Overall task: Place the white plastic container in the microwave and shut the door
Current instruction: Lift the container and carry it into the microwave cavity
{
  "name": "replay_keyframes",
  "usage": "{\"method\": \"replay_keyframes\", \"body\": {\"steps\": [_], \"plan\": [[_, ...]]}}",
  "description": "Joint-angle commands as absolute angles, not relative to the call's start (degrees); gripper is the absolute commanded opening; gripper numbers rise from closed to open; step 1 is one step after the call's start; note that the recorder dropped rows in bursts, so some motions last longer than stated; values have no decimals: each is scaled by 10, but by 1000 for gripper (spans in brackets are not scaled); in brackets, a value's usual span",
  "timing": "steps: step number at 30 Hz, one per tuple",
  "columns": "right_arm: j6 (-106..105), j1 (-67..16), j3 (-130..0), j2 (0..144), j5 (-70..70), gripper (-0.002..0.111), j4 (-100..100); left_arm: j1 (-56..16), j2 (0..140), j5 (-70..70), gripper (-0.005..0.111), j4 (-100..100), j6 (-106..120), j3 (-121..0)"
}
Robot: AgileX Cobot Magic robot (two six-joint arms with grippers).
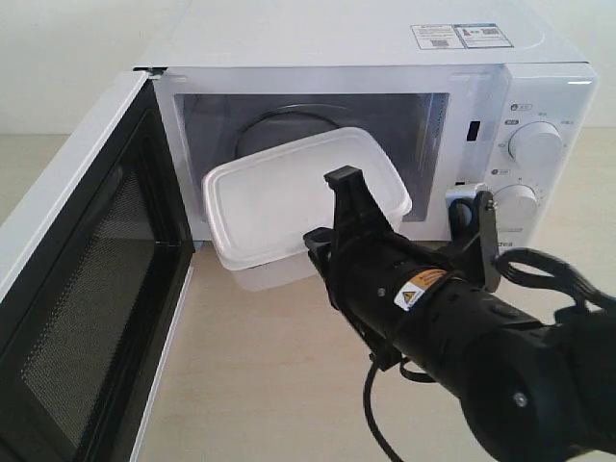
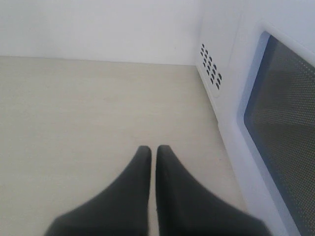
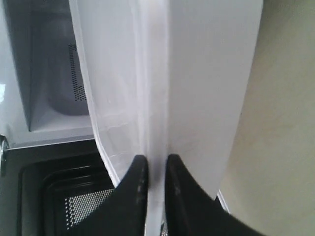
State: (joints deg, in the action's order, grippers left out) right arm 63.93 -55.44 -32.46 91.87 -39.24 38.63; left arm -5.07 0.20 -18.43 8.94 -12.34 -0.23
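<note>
**Exterior view.** The microwave [image 1: 385,48] stands on the table [image 1: 269,366] with the door [image 1: 67,289] swung fully open to the left. The right gripper [image 1: 348,181] holds the white plastic container [image 1: 279,197] tilted and clear of the table, at the cavity mouth in front of the glass turntable [image 1: 279,130]. The lid is on, so the contents cannot be determined.

**Left wrist view.** The left gripper [image 2: 153,150] has its fingers almost together and holds nothing. It hangs above the table [image 2: 88,113], beside the door [image 2: 280,123].

**Right wrist view.** The right gripper [image 3: 156,162] is clamped on the rim of the white plastic container [image 3: 206,73].
</note>
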Motion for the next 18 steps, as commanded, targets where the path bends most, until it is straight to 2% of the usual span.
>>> {"method": "replay_keyframes", "body": {"steps": [1,18], "plan": [[660,-537,-364,955,-404,0,375,-53,0,-181,4,88,-124,0],[659,-451,-492,1050,-367,0,354,-53,0,-181,4,88,-124,0]]}}
